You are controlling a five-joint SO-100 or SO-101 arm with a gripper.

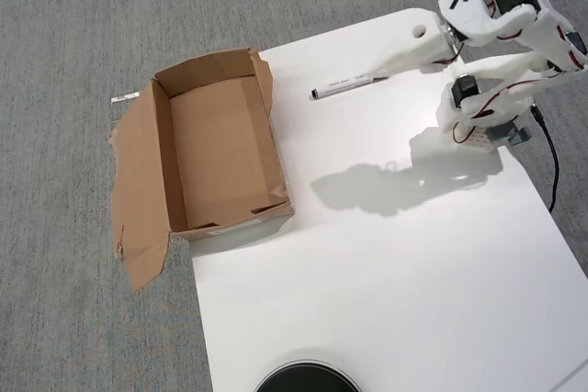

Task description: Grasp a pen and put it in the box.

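The pen (338, 87), a slim white marker, lies on the white table (386, 263) right of the box. Its black-capped right end is covered by my gripper (376, 69). The gripper reaches in from the upper right, raised above the table, and its fingers look pressed together into one point over the pen's cap end, with nothing held. The box (163, 158) is open brown cardboard with ragged flaps splayed outward. It stands at the table's left edge, partly over the grey carpet, and is empty inside.
The arm's base (478, 121) stands at the table's right edge, with a black cable (552, 167) running down from it. A round black object (306, 379) shows at the bottom edge. Grey carpet (73, 300) surrounds the table.
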